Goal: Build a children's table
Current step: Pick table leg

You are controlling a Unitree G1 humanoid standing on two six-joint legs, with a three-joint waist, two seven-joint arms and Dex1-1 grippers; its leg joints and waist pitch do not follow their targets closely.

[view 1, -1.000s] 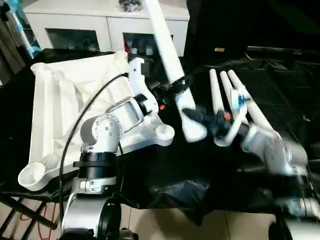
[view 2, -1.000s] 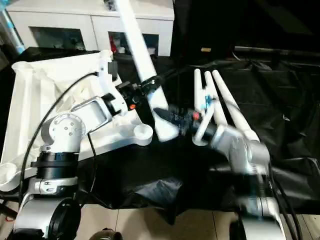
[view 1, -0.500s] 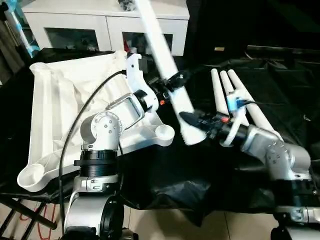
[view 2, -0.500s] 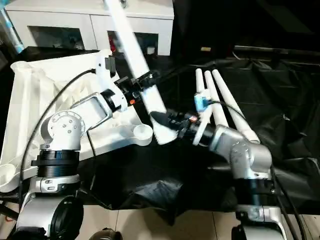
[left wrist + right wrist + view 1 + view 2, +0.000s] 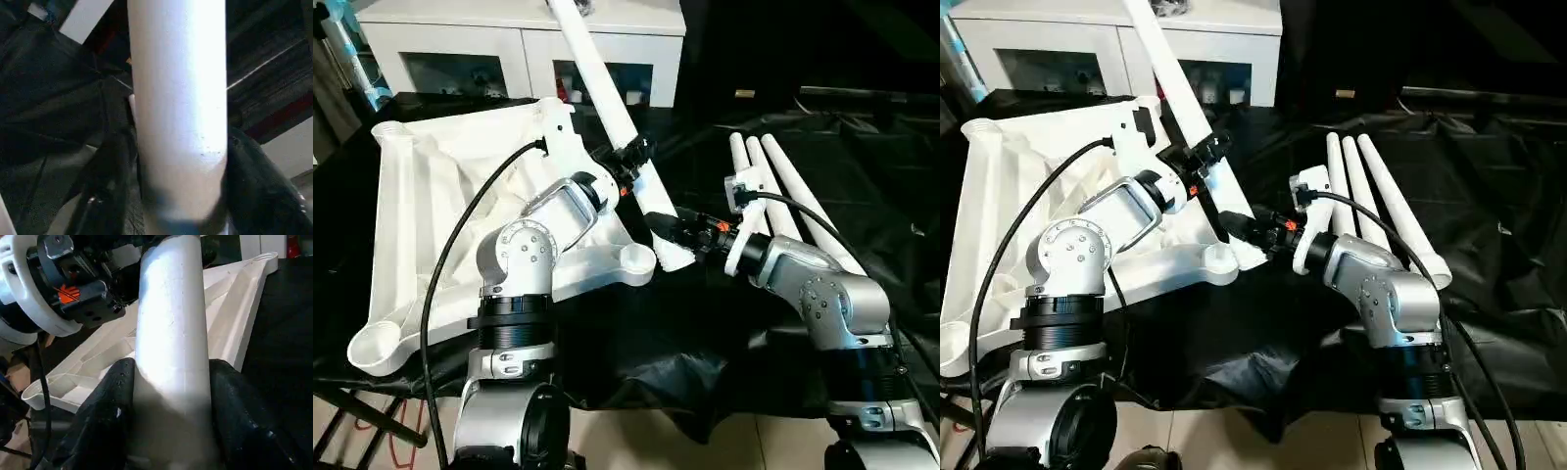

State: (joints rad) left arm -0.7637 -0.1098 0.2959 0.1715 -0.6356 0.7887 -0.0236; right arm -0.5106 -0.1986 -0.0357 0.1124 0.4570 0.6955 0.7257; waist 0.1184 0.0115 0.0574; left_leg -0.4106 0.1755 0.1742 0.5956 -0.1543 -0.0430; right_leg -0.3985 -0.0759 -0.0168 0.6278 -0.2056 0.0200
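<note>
Leftmost, the white square table top lies ribbed underside up on the black-draped surface, filling the left half of the head views, with its rounded corner sockets at the frame's upper left, lower left and centre. Over it reaches the silver left forearm, and the left gripper sits just above centre, its jaws closed around a long white tubular leg. That leg slants from the top centre of the frame down toward the middle, tilted rather than upright, its lower end close beside the centre corner socket; whether it touches the socket cannot be told. In the left wrist view the same leg runs up between the two black fingers, which press on either side of it.

Just right of centre, the right gripper holds the lower end of this same leg, its jaws narrow and clamped on the tube. The right wrist view shows the leg squeezed between both black fingers, with the table top and the left wrist behind it.

Further right, three more white legs lie side by side on the black cloth, touching or nearly so, running from upper centre-right toward the right arm's silver elbow. Along the top left stands a white cabinet with glass doors.
</note>
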